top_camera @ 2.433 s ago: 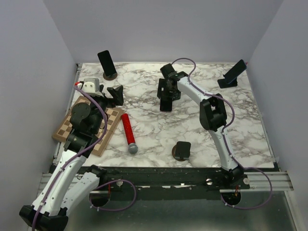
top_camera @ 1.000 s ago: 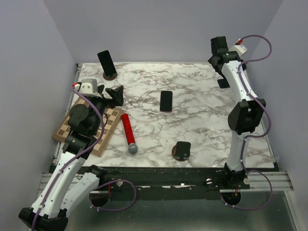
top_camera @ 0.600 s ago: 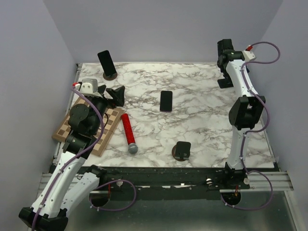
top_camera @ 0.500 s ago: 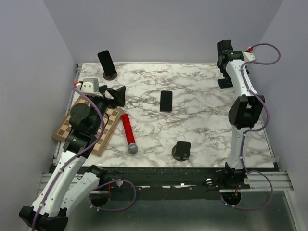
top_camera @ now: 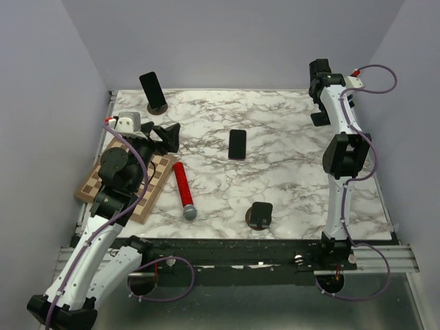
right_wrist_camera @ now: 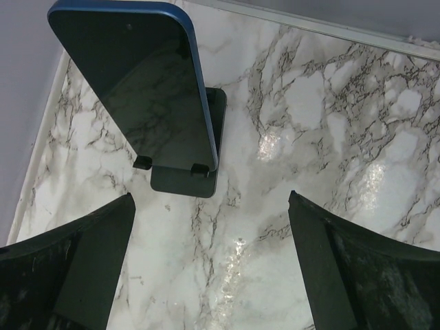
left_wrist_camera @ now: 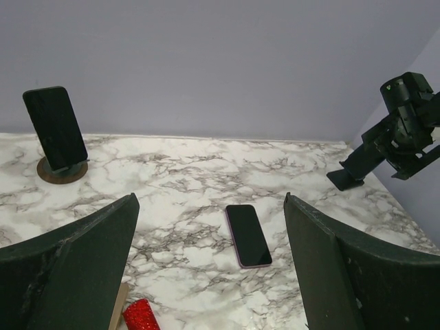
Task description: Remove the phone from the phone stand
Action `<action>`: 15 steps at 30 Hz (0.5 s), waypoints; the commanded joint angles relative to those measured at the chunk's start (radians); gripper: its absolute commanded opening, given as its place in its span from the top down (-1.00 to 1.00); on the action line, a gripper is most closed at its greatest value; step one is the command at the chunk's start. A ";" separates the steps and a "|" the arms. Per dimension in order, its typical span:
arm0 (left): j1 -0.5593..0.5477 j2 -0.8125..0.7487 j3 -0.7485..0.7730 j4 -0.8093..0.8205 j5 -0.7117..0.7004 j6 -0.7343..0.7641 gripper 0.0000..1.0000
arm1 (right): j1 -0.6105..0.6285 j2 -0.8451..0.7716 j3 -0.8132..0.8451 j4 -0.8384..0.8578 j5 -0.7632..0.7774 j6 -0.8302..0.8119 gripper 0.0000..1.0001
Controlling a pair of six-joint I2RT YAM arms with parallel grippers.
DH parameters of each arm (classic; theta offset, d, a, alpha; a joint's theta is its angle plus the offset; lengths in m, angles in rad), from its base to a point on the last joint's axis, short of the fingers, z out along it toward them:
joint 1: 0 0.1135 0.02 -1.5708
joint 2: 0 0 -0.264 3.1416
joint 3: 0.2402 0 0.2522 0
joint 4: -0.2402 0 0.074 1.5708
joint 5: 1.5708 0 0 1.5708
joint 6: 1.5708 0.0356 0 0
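A blue-edged phone [right_wrist_camera: 137, 82] leans on a black stand [right_wrist_camera: 187, 175] at the far right corner of the marble table. My right gripper [right_wrist_camera: 210, 199] is open and empty just above and in front of it; in the top view the gripper [top_camera: 320, 96] hides that phone, and only the stand's base [top_camera: 317, 119] shows. A black phone [top_camera: 152, 88] stands on a round brown stand [top_camera: 157, 108] at the far left. Another phone [top_camera: 237, 144] lies flat at the centre. My left gripper [left_wrist_camera: 210, 203] is open and empty over the chessboard, facing the flat phone [left_wrist_camera: 248, 235].
A chessboard [top_camera: 152, 174] lies at the left under the left arm. A red microphone [top_camera: 183, 191] lies beside it. An empty black stand [top_camera: 260, 214] sits near the front edge. Walls close in on the left, back and right.
The right arm has left the flat phone at the centre and swung to the far right corner over the blue phone's stand. The left arm has hardly moved.
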 commanded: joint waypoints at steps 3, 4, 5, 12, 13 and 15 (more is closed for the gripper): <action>-0.004 0.016 0.029 0.004 0.024 -0.018 -0.88 | -0.008 0.043 0.032 0.056 0.100 -0.032 -1.00; -0.004 0.017 0.031 0.003 0.024 -0.019 -0.88 | -0.008 0.047 0.032 0.062 0.110 -0.038 -1.00; -0.005 0.018 0.031 0.002 0.024 -0.019 -0.88 | -0.010 0.051 0.033 0.070 0.120 -0.044 -1.00; -0.004 0.026 0.032 -0.002 0.029 -0.023 -0.88 | -0.018 0.091 0.069 0.123 0.128 -0.074 -1.00; -0.004 0.028 0.032 -0.002 0.025 -0.021 -0.88 | -0.019 0.097 0.077 0.126 0.128 -0.074 -1.00; -0.005 0.035 0.035 -0.008 0.016 -0.019 -0.87 | -0.019 0.105 0.081 0.149 0.127 -0.085 -1.00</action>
